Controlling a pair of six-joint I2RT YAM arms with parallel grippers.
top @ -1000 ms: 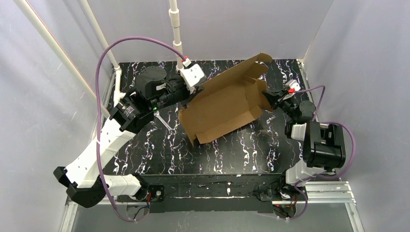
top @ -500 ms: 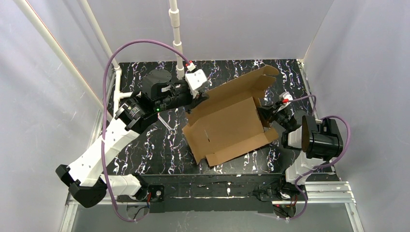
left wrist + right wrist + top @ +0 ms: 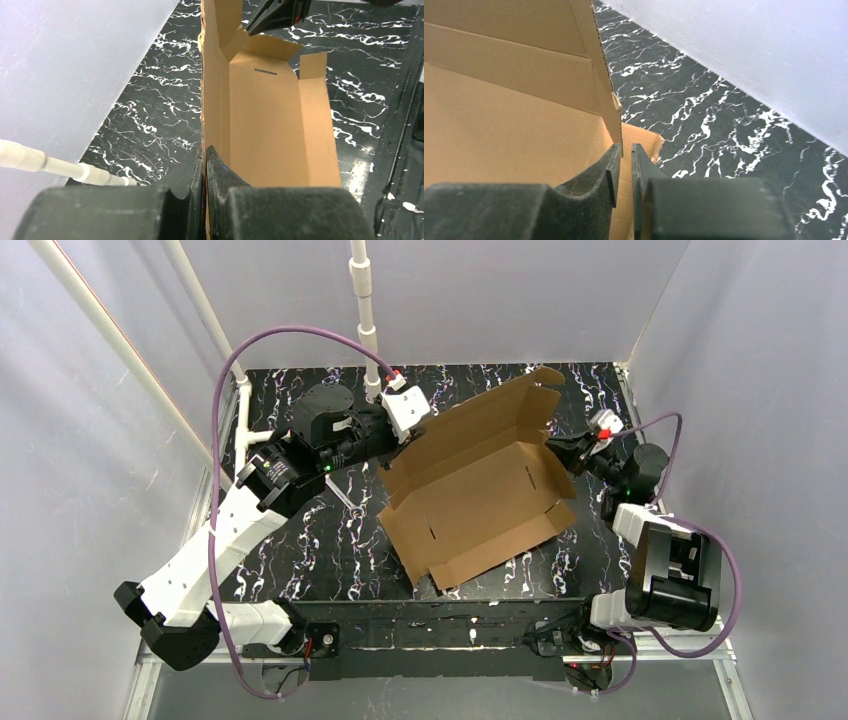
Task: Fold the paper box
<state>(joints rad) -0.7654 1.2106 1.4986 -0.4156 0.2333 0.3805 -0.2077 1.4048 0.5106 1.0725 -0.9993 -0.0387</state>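
Over the marbled surface (image 3: 330,540), mid-frame from above, the paper box (image 3: 480,500) is held up half-formed, my left jaws clamped on its upper-left wall (image 3: 212,75), right jaws barely apart at the right-end flap (image 3: 596,65) (gripping? can't tell), so next I'd guess I fold that flap inward.

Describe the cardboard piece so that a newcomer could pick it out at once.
Over the black marbled table, look just right of its middle. The box is held up there half folded, its raised back panel pinched by the left tool. It is the only brown thing over that dark surface.
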